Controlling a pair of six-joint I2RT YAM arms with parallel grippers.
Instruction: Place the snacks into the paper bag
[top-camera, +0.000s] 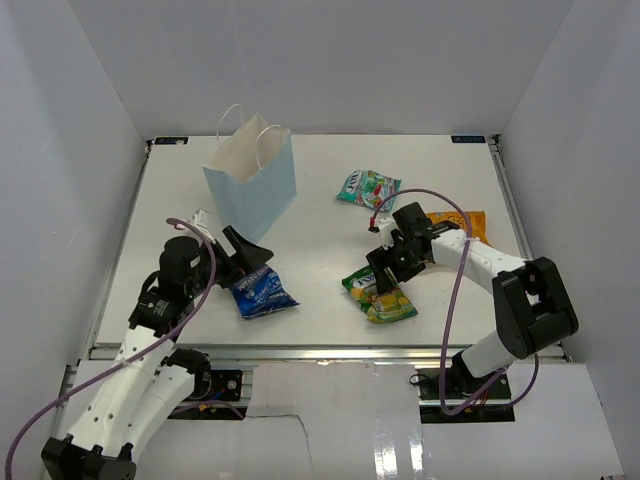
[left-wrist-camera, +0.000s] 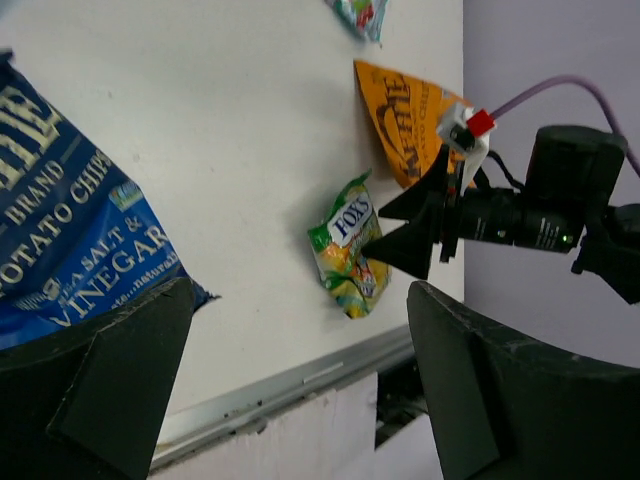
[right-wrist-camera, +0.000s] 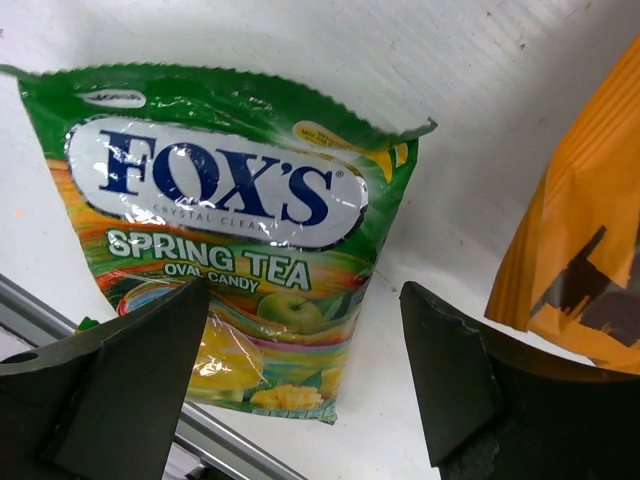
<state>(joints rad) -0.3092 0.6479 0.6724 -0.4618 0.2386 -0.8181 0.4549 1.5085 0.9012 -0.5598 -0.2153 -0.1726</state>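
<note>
Lying label-up: green-yellow candy bag (right-wrist-camera: 235, 250), glossy, crinkled.

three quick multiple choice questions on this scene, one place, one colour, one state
1. Where does the paper bag stand? A) far left of the table B) near right corner C) between the arm bases
2. What colour is the candy bag? A) pink B) black C) green-yellow
3. The right end effector is A) shut on a packet B) open C) inside the bag
Answers: 1 A, top view shows it there; 2 C, right wrist view shows green and yellow; 3 B, jaws apart above the candy bag.
</note>
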